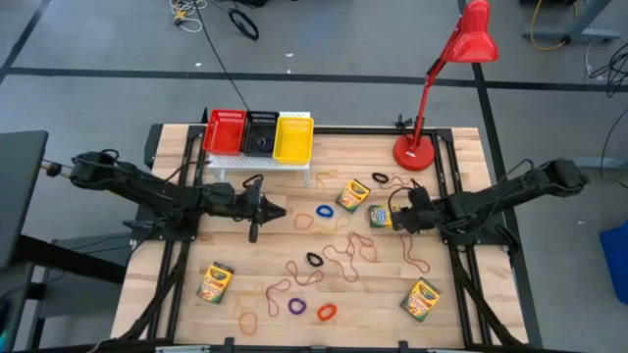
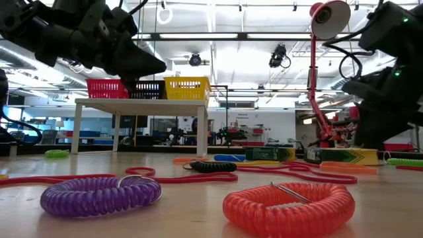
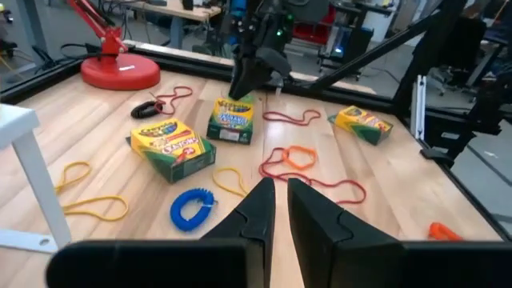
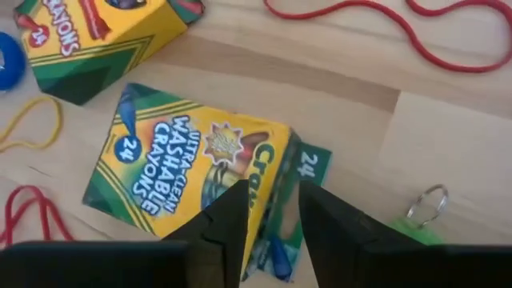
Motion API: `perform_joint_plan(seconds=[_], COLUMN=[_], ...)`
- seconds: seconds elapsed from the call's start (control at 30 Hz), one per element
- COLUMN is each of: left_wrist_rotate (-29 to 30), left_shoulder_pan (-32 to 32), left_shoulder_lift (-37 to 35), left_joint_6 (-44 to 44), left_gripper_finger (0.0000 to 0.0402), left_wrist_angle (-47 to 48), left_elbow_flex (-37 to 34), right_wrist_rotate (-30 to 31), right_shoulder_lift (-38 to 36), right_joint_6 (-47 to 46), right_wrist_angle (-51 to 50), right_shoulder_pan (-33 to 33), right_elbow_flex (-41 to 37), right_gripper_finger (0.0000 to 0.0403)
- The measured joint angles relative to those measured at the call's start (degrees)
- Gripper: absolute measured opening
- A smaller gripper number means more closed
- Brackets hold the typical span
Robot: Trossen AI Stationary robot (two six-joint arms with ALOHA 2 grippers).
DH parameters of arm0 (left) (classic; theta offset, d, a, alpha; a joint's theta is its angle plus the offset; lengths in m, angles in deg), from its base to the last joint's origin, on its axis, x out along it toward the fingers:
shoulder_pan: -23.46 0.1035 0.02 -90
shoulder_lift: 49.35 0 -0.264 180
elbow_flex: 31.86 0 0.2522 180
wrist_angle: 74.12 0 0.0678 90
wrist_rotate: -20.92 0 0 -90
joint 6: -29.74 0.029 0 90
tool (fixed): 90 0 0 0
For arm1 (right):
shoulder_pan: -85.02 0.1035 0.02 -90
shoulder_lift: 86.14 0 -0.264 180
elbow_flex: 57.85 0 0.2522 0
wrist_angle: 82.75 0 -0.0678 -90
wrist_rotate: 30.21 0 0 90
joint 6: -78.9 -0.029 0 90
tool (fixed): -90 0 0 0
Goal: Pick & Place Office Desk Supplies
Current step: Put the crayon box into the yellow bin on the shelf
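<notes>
Crayon box (image 1: pixel 381 217) lies on the tabletop directly under the right gripper (image 1: pixel 397 218) in the high view; supplies remain scattered. Right wrist view: fingers (image 4: pixel 228 220) slightly apart above it, nothing clamped. Left wrist view: left gripper (image 3: pixel 276 212) nearly together, empty.

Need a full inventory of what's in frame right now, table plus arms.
crayon boxes: four, yellow-and-green, two mid-table, two near the edge opposite the bins.
coil loops: at least five, blue, black, purple, orange, scattered.
rubber bands: several, reddish-orange and yellow, strewn across the centre; count unclear.
bins: three, red, black, yellow, on the stand.
stand: one, white, back edge.
desk lamp: one, red, back right.
table: one, light wood.
left end effector: dark, mid-table, empty.
right end effector: dark, open, over a mid-table crayon box.
</notes>
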State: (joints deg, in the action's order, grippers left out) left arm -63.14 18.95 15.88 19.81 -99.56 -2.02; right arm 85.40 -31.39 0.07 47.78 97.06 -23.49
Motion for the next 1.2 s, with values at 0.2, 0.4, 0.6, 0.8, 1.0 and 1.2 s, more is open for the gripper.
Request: perform_joint_plan(seconds=[0.2, 0.4, 0.6, 0.8, 1.0, 1.2], left_wrist_rotate=[-0.41, -0.42, -0.43, 0.97, 1.54, 11.43], left_shoulder_pan=[-0.5, -0.52, -0.52, -0.5, -0.5, -0.46], left_shoulder_lift=[0.04, 0.04, 0.04, -0.87, -1.9, -3.31], left_joint_6=[-0.11, -0.15, -0.14, -0.66, 0.11, 1.55], left_gripper_finger=[0.0042, 0.0041, 0.0041, 0.0039, 0.0031, 0.0028], left_wrist_angle=[-0.09, -0.09, -0.08, -0.03, -0.03, -1.23], left_elbow_flex=[0.0, 0.0, 0.0, 0.0, 0.0, -1.57], right_wrist_rotate=[-2.75, -5.58, -5.59, -5.72, -3.59, 5.03], right_shoulder_lift=[1.62, 4.61, 6.11, 5.52, 5.54, 8.27], right_joint_6=[1.77, 3.86, 5.97, 10.02, 16.86, 31.95], right_wrist_angle=[1.7, 6.67, 7.44, 6.43, -0.62, -4.58], right_shoulder_pan=[-2.88, -3.93, -3.99, -3.99, -3.54, -0.11], right_elbow_flex=[0.0, 0.0, 0.02, 1.46, 10.04, 21.96], right_gripper_finger=[0.01, 0.0084, 0.0061, 0.0009, 0.0012, 0.001])
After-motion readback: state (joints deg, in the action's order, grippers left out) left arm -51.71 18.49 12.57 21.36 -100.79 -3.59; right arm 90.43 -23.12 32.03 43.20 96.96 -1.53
